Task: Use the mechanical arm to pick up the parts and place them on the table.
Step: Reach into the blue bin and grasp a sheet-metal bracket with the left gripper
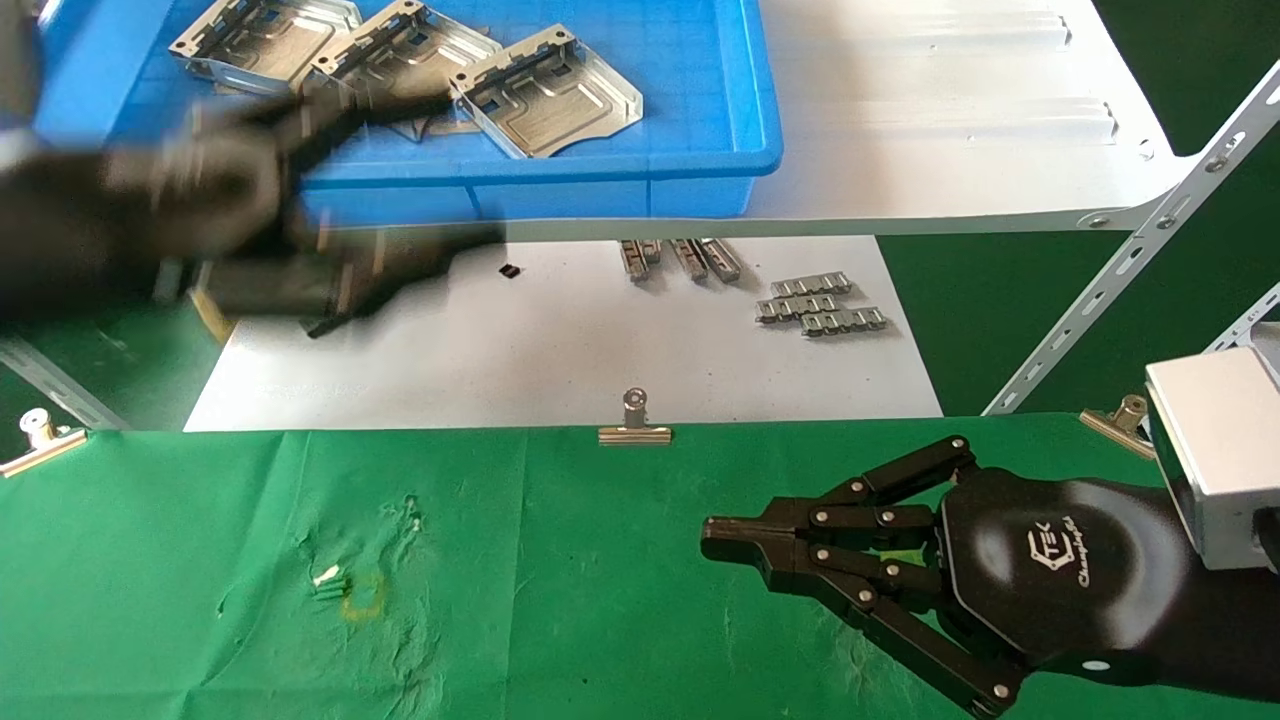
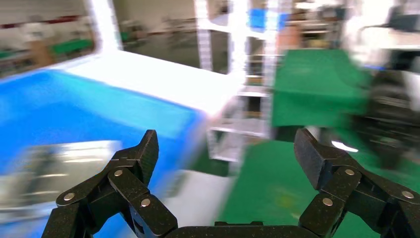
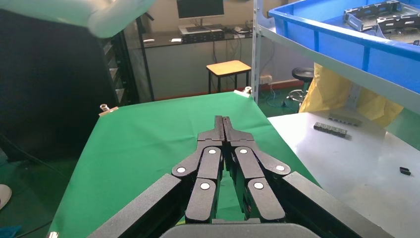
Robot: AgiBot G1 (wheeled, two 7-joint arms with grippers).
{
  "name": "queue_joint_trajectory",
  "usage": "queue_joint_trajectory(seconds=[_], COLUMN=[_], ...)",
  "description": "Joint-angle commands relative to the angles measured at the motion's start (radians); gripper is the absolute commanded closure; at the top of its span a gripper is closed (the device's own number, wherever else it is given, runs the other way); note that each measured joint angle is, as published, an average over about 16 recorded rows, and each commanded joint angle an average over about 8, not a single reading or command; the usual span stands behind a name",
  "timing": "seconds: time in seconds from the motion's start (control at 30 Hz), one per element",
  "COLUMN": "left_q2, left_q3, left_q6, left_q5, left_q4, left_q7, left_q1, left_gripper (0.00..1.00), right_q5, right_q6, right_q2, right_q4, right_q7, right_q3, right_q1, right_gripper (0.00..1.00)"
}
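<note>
We see three metal trays [image 1: 545, 95] lying in the blue bin [image 1: 700, 170] on the white shelf [image 1: 950, 120], just ahead of our left gripper [image 2: 225, 153], which hangs wide open and empty at the bin's near-left corner. Our right gripper [image 1: 715, 535] rests closed over the green table [image 1: 500, 580], well apart.

L arm blurred at upper left of head view, left gripper [image 2: 225, 158] w/ fingers [image 2: 140, 154] spread wide, nothing between them, right gripper [image 1: 722, 541] low at right, fingers pressed together, tips pointing left, silver wrist behind
</note>
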Motion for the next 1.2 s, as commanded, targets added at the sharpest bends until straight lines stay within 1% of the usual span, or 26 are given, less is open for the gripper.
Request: queue_joint_trajectory(seconds=[0.03, 0.2, 0.3, 0.47, 0.57, 0.6, 0.63, 0.83, 0.87, 0.9, 1.2], left_q2=[0.030, 0.118, 0.182, 0.282, 0.321, 0.330, 0.339, 0.372, 0.375, 0.377, 0.380], left_q3=[0.023, 0.104, 0.140, 0.172, 0.183, 0.186, 0.190, 0.218, 0.223, 0.226, 0.243], left_q6=[-0.028, -0.062, -0.139, -0.294, -0.336, -0.342, -0.346, -0.344, -0.341, -0.338, -0.322], left_q5=[0.053, 0.225, 0.314, 0.404, 0.429, 0.435, 0.441, 0.482, 0.488, 0.493, 0.517], left_q4=[0.057, 0.314, 0.485, 0.706, 0.788, 0.811, 0.833, 0.933, 0.945, 0.954, 1.008], left_q7=[-0.023, -0.003, 0.025, 0.073, 0.091, 0.093, 0.095, 0.089, 0.088, 0.088, 0.100], left_q1=[-0.081, -0.280, -0.378, -0.486, -0.525, -0.536, -0.546, -0.593, -0.598, -0.604, -0.629], left_gripper=[0.00, 0.00, 0.00, 0.00, 0.00, 0.06, 0.14, 0.89, 0.96, 1.00, 1.00], right_q5=[0.000, 0.000, 0.001, 0.001, 0.001, 0.001, 0.001, 0.001, 0.001, 0.001, 0.002], right_q6=[0.000, 0.000, 0.000, 0.000, 0.001, 0.001, 0.001, 0.001, 0.001, 0.001, 0.001], right_q2=[0.000, 0.000, 0.000, 0.000, 0.001, 0.001, 0.001, 0.001, 0.001, 0.001, 0.001], right_q4=[0.000, 0.000, 0.000, 0.000, 0.000, 0.000, 0.000, 0.000, 0.000, 0.000, 0.000], right_q7=[0.000, 0.000, 0.000, -0.001, -0.001, -0.001, -0.001, -0.001, -0.001, -0.001, -0.001], right_q3=[0.000, -0.001, -0.001, -0.001, -0.001, -0.001, -0.002, -0.002, -0.002, -0.002, -0.003], right_q1=[0.000, 0.000, 0.000, 0.000, 0.000, 0.000, 0.000, 0.000, 0.000, 0.000, 0.001], right_gripper=[1.00, 1.00, 1.00, 1.00, 1.00, 1.00, 1.00, 1.00, 1.00, 1.00, 1.00])
